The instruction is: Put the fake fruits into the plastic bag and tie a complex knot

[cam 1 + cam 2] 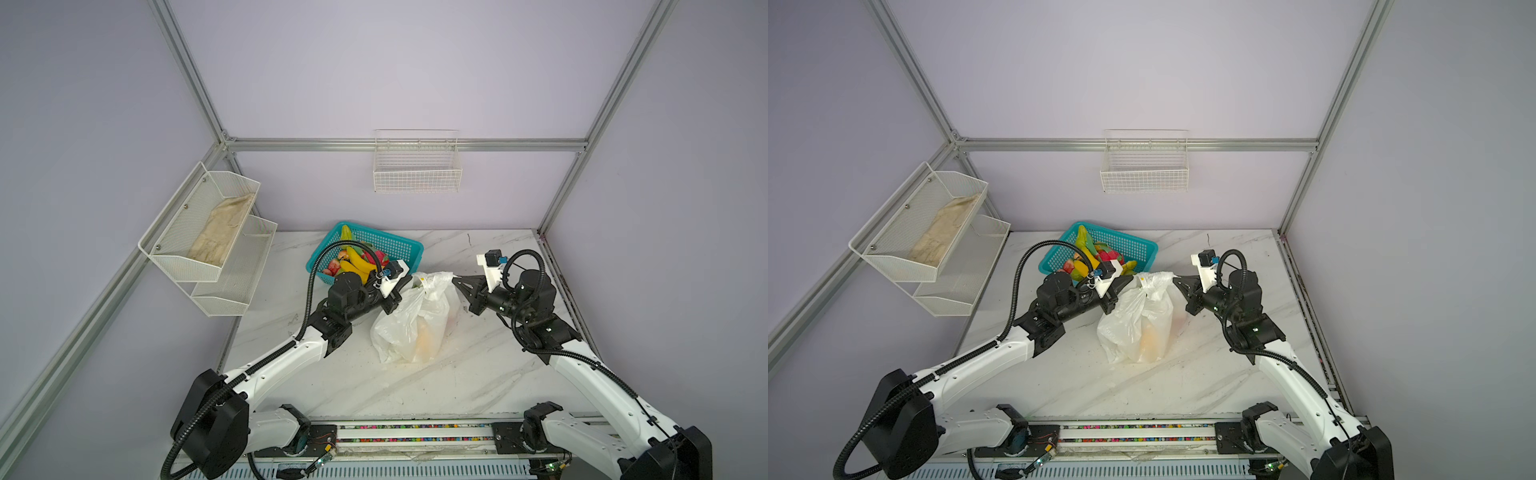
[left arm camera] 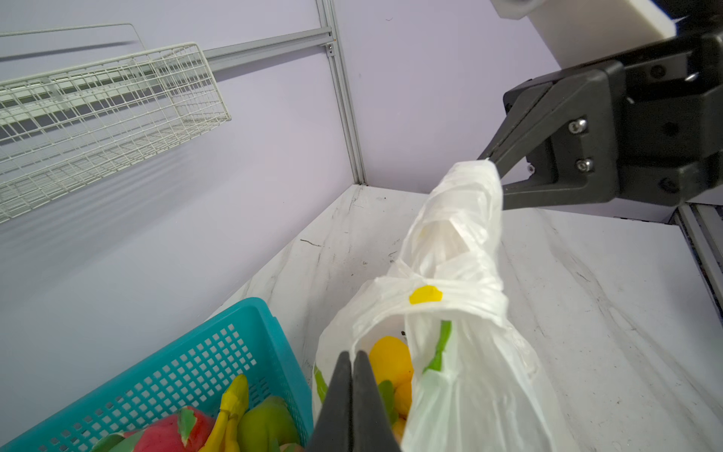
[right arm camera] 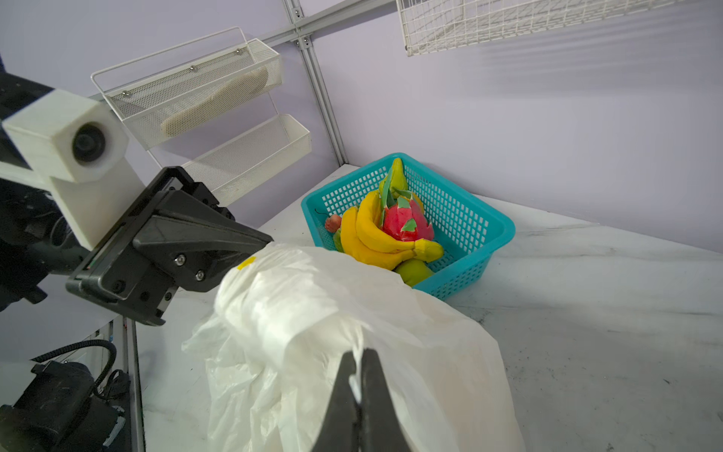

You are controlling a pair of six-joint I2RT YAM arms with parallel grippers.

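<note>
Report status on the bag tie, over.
Left end effector shut on thin white printed plastic bag; right end effector shut on its twisted handle. Glossy plastic fruits sit in teal mesh basket. Nothing blocking.

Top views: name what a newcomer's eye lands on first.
The white plastic bag stands on the marble table, its top stretched between the left gripper and right gripper, both shut on it. Behind it, to the left, a teal basket holds bright fake fruits.

The plastic bag (image 1: 409, 328) stands on the counter (image 1: 457, 386), handles (image 2: 457, 219) twisted up, orange fruit (image 2: 389, 360) inside; bananas (image 3: 367, 235) and dragon fruit (image 3: 403, 223) lie in the basket (image 3: 469, 227).
</note>
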